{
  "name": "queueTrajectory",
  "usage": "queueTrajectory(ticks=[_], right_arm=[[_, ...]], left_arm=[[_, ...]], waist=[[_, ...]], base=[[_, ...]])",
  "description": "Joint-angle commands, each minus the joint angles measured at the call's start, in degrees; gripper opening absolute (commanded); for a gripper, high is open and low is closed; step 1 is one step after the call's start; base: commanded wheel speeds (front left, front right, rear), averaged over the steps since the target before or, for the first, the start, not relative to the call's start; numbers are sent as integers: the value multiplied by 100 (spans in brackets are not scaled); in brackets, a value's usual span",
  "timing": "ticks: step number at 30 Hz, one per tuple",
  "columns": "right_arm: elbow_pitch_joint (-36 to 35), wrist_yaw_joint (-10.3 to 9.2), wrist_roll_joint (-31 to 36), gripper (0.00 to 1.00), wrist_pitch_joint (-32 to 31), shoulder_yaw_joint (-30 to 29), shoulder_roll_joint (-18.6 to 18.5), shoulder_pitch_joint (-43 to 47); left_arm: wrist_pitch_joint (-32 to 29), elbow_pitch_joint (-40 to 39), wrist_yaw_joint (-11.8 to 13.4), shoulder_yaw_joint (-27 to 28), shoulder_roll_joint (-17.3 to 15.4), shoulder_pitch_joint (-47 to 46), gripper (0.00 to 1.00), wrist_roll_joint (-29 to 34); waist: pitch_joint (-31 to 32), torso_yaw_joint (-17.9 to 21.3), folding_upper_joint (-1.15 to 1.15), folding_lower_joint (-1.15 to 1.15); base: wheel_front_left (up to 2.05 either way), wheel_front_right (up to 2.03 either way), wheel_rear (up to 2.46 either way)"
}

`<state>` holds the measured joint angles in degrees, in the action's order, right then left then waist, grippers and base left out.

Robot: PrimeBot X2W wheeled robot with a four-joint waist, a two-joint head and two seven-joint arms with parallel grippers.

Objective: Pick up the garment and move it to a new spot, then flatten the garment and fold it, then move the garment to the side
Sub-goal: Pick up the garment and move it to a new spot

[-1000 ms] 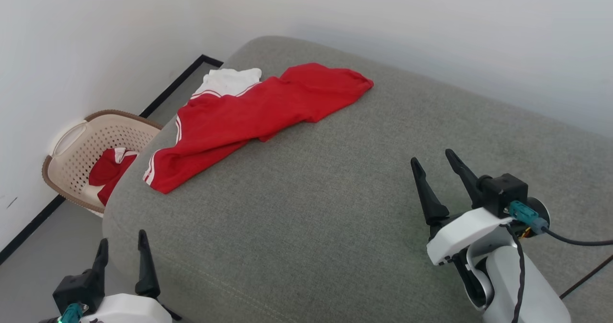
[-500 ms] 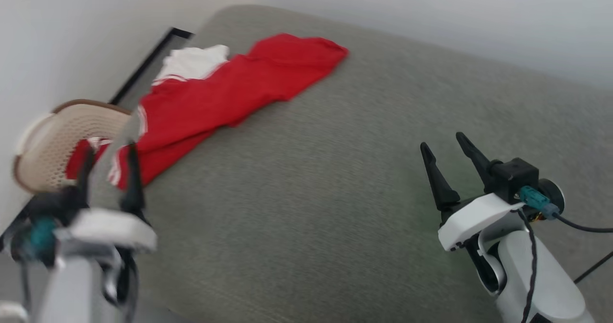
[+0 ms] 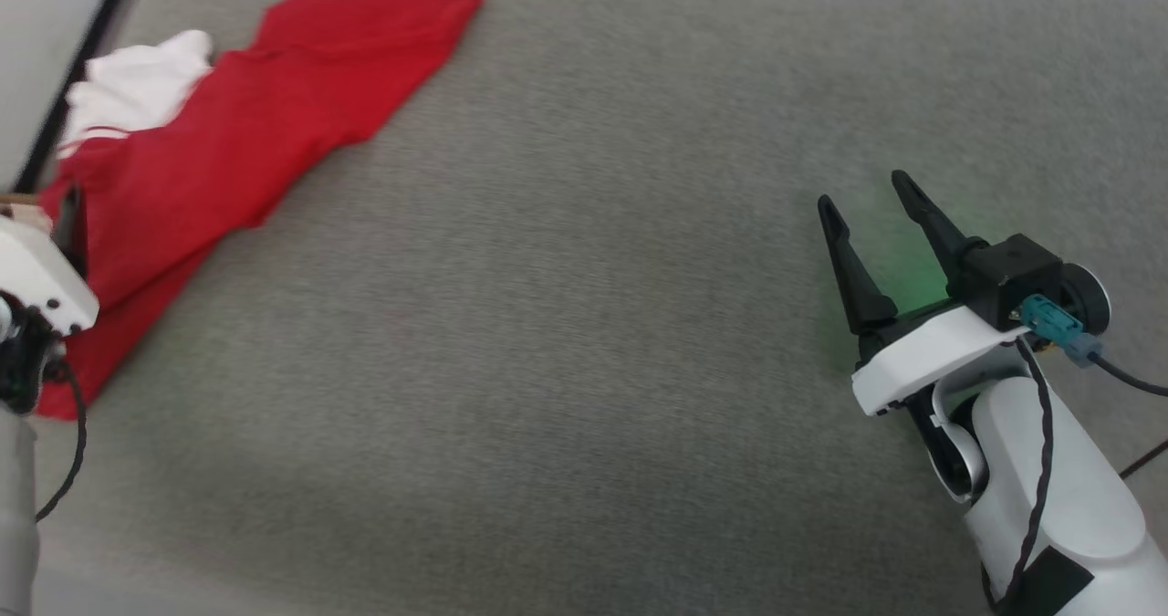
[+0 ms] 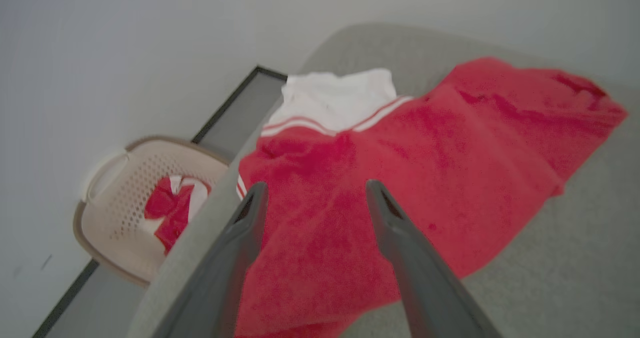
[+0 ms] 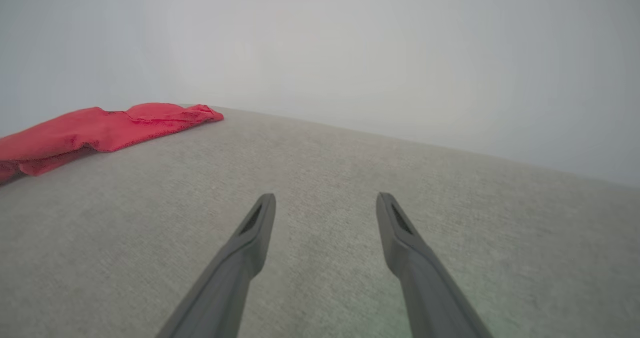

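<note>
The right end effector (image 3: 861, 189) has 2 long, tapering black fingers (image 3: 856, 274) set in a glossy white shell (image 3: 922, 356). A black block (image 3: 1008, 269) on it carries a teal connector (image 3: 1049, 319). A dark cable (image 3: 1036, 452) runs down the rounded white forearm (image 3: 1058, 497). The left end effector (image 4: 316, 184) has dark grey fingers (image 4: 402, 238), each slotted near its tip. Its white housing (image 3: 36, 278) bears small dark dots.

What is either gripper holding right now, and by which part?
Nothing is held. The left gripper is open, pointed at the red jersey but not closed on it; the right gripper is open over the bare grey cushion.
</note>
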<state>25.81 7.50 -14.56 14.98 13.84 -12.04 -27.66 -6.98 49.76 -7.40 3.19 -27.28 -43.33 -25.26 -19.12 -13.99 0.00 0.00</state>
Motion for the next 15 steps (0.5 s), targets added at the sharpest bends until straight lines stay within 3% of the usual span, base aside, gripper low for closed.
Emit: queueTrajectory(ticks=[1,4,8,11,15], right_arm=[[-57,-2,6,100,28,46,-2,-72],[-87,-2,3,100,28,153,-13,-173],[-137,-2,19,100,28,252,-54,-314],[-203,-2,67,100,28,395,-93,-441],[-269,-2,76,100,14,570,-158,-581]], left_arm=[[-396,224,-11,-66,-58,-137,100,-280],[-1175,413,-11,-327,-230,-205,100,-804],[-1787,465,-11,-568,-427,-196,100,-1380],[-1987,608,-11,-706,-497,-207,100,-1624],[-1809,825,-5,-854,-407,-226,100,-1775]], waist=[[-284,305,0,0],[-396,433,0,0],[-594,530,0,0],[-778,601,0,0],[-951,657,0,0]], base=[[0,0,0],[0,0,0],[0,0,0],[0,0,0],[0,0,0]])
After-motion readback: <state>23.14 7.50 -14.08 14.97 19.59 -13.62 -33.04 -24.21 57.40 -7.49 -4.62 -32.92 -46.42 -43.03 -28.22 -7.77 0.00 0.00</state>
